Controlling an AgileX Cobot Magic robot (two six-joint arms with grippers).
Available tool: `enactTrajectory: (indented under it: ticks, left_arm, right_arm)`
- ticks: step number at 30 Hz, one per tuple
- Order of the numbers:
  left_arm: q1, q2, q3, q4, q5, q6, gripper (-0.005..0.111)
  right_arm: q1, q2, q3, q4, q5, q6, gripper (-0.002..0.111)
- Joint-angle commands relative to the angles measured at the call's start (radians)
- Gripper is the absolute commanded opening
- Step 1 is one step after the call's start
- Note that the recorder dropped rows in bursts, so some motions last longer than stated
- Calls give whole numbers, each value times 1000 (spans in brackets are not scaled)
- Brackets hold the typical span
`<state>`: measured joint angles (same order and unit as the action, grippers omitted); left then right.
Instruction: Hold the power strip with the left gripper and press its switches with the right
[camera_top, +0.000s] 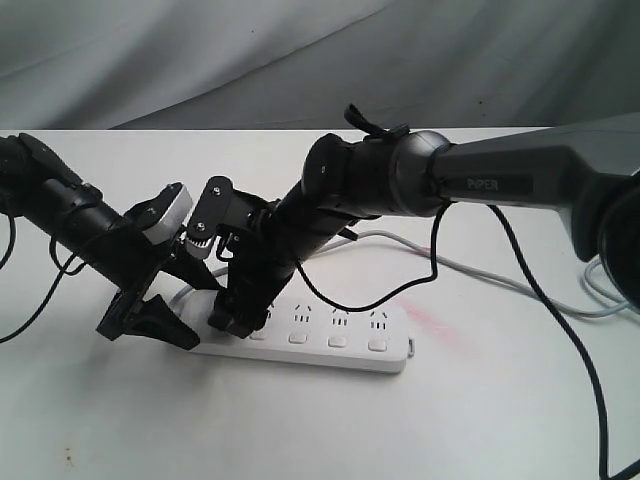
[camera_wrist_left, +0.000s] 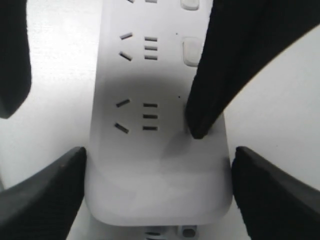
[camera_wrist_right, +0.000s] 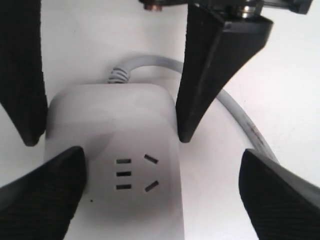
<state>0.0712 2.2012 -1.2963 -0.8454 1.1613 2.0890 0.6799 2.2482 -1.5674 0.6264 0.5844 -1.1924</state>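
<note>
You have the strip lying flat on the white desk, left of the middle and well short of the far edge, its length running across the desk. Its switches sit in a row along the near long side; three show clear of the arms, toward the desk's right edge. A faint pink smear marks the desk just off the strip's right end.

Your left gripper is clamped across the end nearest the desk's left edge. One finger touches each long side, and the white body fills the gap between them.

Just beside it, your right gripper comes down steeply from the far right, jaws spread wider than the strip. One finger has its tip down on the strip's top face, in line with the switch row and beside the last socket group. The button beneath is hidden, so you cannot tell whether it is pushed in. The other finger hangs off the far long side, over bare desk.

The grey cord leaves the clamped end, bends round the far side and runs toward the desk's right edge. Behind the far edge hangs a grey cloth.
</note>
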Motion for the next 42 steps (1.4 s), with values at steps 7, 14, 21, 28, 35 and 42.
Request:
enactTrajectory:
  ticks: [7, 14, 21, 28, 35, 42]
  left_arm:
    - [-1, -2, -6, -9, 12, 4, 23]
    - [-1, -2, -6, -9, 12, 4, 23]
    - [-1, -2, -6, -9, 12, 4, 23]
    - [-1, -2, -6, -9, 12, 4, 23]
    - [-1, -2, -6, -9, 12, 4, 23]
    - [-1, -2, -6, -9, 12, 4, 23]
  right_arm:
    - [-21, -123, 12, 6, 5, -6, 77]
    - [-64, -201, 14, 1, 116, -10, 77]
    - [-64, -198, 133, 44, 8, -68, 77]
    - [-62, -197, 172, 103, -22, -111, 77]
    - [-62, -164, 175, 110, -20, -116, 77]
    - [-62, -131, 175, 114, -19, -116, 77]
